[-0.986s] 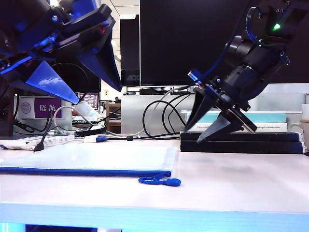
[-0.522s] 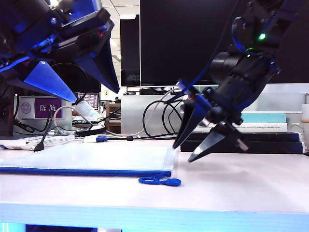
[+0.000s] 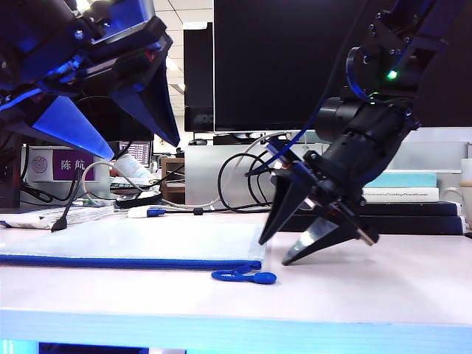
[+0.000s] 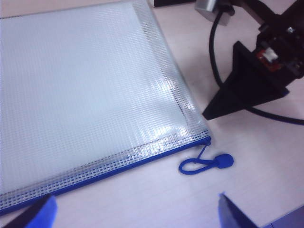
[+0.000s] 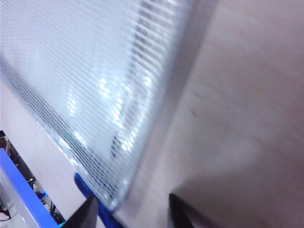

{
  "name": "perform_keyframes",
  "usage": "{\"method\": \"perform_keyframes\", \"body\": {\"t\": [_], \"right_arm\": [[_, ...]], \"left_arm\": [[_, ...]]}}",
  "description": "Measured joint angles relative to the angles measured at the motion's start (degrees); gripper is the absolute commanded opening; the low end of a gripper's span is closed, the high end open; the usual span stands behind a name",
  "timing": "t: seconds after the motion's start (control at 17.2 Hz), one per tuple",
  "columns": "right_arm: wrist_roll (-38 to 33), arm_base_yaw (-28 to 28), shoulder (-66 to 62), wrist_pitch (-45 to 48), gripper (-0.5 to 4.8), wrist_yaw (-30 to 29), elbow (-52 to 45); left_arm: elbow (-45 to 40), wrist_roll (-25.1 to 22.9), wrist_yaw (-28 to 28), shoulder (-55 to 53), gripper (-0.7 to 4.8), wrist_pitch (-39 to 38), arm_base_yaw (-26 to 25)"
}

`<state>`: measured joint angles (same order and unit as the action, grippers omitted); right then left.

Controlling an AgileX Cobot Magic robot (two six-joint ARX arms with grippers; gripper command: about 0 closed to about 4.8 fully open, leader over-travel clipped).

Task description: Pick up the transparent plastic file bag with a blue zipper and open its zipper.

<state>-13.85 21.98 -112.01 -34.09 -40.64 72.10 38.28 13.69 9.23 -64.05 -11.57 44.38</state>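
The transparent plastic file bag [image 3: 133, 240] lies flat on the white table, and its mesh takes up the upper left of the left wrist view [image 4: 90, 85] and the right wrist view [image 5: 90, 80]. The blue zipper [image 3: 125, 262] runs along its front edge [image 4: 118, 167], and the looped blue pull [image 3: 245, 277] rests on the table past the corner [image 4: 207, 163]. My right gripper [image 3: 271, 252] is open and low at the bag's right end, its dark fingers [image 5: 176, 209] astride the zipper corner [image 5: 90, 190]. My left gripper [image 3: 144, 150] hangs wide open high above the bag, empty [image 4: 135, 209].
A stack of books [image 3: 398, 210] lies at the back right, behind the right arm. Black cables [image 3: 240, 177] loop at the table's rear, near a white and blue marker [image 3: 146, 212]. Monitors stand behind.
My right gripper has come down and to the left, from in front of the books to the bag's right end. The left gripper, bag and pull have stayed put.
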Motion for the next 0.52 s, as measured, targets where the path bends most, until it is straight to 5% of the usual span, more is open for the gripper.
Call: {"method": "perform_keyframes", "body": {"t": [0.17, 0.23, 0.29, 0.52], "right_arm": [[-3.4, 0.6, -1.7, 4.2, 1.91, -3.5, 0.1], [-5.0, 0.9, -2.5, 5.9, 0.46, -5.2, 0.2], [-6.3, 1.3, -3.6, 7.7, -0.08, -7.0, 0.2], [-7.2, 2.1, -4.1, 12.6, -0.09, -6.6, 0.3]], "left_arm": [[0.0, 0.0, -0.1, 0.0, 4.79, 0.0, 0.0], [0.0, 0.0, -0.2, 0.0, 4.79, 0.0, 0.0], [0.0, 0.0, -0.2, 0.0, 4.79, 0.0, 0.0], [0.0, 0.0, -0.2, 0.0, 4.79, 0.0, 0.0]]}}
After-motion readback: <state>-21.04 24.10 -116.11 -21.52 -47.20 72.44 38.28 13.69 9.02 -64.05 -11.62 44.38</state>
